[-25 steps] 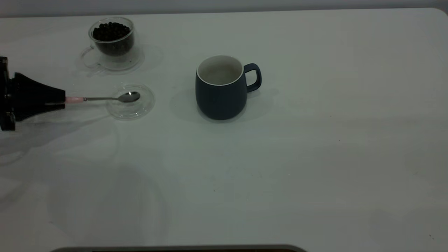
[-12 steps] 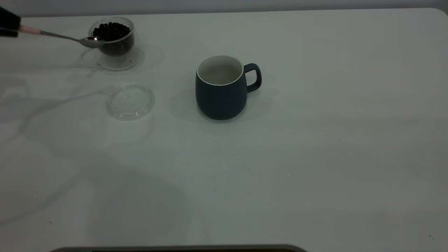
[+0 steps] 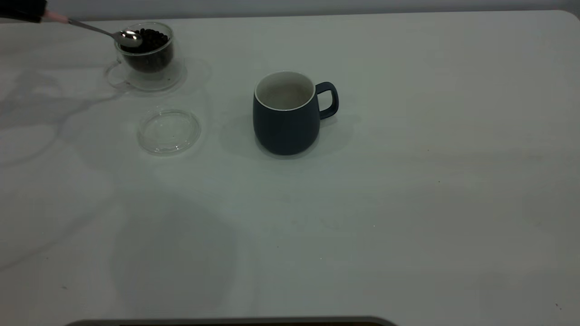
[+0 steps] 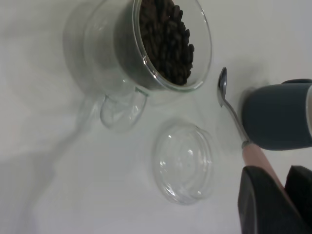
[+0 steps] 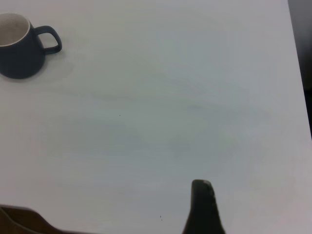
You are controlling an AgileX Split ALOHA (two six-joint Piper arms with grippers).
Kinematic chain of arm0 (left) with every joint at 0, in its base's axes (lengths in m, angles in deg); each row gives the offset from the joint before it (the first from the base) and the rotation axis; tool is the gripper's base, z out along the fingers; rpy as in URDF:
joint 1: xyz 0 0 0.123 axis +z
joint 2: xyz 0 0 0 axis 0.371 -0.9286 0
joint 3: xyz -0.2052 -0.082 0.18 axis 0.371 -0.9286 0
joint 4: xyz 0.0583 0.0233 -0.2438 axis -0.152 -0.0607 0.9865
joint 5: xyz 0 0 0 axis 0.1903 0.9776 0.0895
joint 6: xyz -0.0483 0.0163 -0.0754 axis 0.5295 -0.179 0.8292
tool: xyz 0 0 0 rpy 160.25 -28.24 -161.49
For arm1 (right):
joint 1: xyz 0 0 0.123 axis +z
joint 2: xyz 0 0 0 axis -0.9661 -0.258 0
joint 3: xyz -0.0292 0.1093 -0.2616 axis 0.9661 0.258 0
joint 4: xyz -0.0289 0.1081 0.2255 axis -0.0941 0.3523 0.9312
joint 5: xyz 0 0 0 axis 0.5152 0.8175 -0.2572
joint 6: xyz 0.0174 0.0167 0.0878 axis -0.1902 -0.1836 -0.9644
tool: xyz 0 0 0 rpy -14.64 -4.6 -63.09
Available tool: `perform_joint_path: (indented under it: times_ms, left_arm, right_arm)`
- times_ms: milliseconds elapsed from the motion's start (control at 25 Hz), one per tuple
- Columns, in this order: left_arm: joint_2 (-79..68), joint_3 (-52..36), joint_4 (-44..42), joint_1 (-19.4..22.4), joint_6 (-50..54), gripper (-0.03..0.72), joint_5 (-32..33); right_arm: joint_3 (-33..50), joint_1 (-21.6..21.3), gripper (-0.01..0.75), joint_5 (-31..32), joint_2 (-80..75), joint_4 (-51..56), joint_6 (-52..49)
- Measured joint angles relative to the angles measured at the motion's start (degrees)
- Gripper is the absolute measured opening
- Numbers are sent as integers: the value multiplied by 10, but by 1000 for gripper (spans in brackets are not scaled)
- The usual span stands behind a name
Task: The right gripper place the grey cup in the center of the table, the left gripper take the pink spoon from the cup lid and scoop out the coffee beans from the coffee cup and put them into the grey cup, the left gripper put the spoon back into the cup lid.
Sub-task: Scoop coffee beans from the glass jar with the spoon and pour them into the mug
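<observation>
Pink-handled metal spoon [image 3: 124, 37] (light, stiff, slippery) is pinched at its handle by the left gripper [image 4: 273, 200], above the clear glass coffee cup [image 3: 146, 47].

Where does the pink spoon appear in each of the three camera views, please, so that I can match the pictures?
Exterior view: the pink spoon is at upper left, bowl over the coffee cup's rim, handle in the left gripper.
Left wrist view: the spoon runs from that gripper at lower right towards the coffee cup.
Right wrist view: not in it.
Shared landmark: the grey cup, seen in all three.
</observation>
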State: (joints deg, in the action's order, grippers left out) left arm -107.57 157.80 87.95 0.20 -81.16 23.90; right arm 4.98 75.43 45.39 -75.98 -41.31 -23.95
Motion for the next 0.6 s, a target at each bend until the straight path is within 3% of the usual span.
perform_joint_path:
  times_ms: [280, 600]
  left_arm:
    - [-5, 2, 14, -7, -56, 126, -69]
    - [-29, 2, 56, -19, -110, 126, -101]
  right_arm:
    - [0, 0, 588, 0, 0, 0, 0]
    - [0, 0, 588, 0, 0, 0, 0]
